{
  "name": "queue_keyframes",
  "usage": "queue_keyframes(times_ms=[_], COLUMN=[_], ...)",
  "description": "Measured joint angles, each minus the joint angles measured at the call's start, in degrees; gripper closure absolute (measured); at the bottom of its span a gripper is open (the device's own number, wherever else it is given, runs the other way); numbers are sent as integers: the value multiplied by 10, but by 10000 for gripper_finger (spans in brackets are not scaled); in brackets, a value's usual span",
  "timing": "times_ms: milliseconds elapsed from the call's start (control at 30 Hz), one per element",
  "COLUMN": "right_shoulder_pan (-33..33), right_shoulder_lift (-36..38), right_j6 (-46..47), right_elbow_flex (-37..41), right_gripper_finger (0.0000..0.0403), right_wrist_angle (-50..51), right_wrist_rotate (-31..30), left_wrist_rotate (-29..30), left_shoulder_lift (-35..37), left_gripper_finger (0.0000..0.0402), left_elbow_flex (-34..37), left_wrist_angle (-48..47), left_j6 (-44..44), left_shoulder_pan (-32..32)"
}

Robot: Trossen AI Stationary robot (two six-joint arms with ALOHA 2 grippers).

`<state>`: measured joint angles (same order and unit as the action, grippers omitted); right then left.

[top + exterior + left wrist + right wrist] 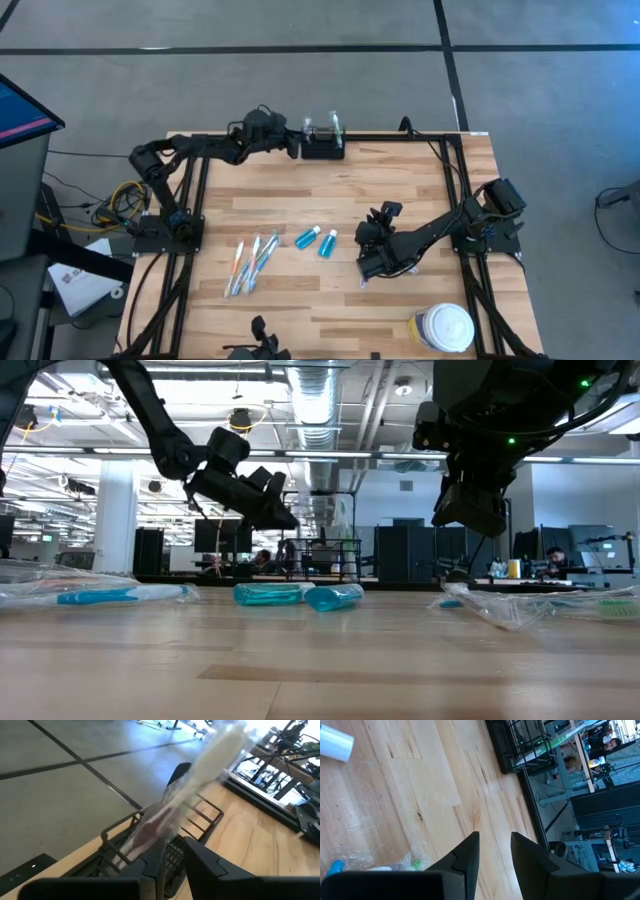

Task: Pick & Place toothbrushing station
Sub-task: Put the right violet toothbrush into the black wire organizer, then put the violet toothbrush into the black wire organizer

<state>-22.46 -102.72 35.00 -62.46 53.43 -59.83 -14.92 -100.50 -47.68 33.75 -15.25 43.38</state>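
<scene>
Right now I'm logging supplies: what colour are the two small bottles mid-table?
Blue; the small bottles show best in the high view.

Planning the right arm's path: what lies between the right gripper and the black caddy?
In the high view, only bare wood lies between the right gripper and the black caddy.

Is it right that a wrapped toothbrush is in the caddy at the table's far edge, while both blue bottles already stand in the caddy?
Not quite. A wrapped toothbrush is in the caddy at the far edge, but the two blue bottles lie on the table, mid-board, as the high view shows.
</scene>
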Motion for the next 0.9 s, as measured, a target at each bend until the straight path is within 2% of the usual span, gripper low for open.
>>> queue_keyframes(times_ms=[267, 433, 600, 800, 900], right_shoulder_pan=[0, 0, -4, -24, -27], right_shoulder_lift=[0, 0, 0, 0, 0], right_j6=[0, 2, 6, 10, 10], right_elbow_flex=[0, 0, 0, 0, 0], right_gripper_finger=[301, 301, 301, 301, 301], right_wrist_angle=[-1, 0, 1, 0, -1], right_wrist_rotate=[0, 2, 38, 79, 126], left_wrist_rotate=[18, -20, -64, -64, -39], left_shoulder_lift=[1, 1, 1, 37, 77], left_gripper_finger=[341, 341, 341, 341, 341], left_elbow_flex=[0, 0, 0, -1, -1], left_wrist_angle=[-4, -4, -11, -83, -142], left_j6=[-9, -29, -31, -16, 0], left_shoulder_pan=[0, -2, -14, -46, -65])
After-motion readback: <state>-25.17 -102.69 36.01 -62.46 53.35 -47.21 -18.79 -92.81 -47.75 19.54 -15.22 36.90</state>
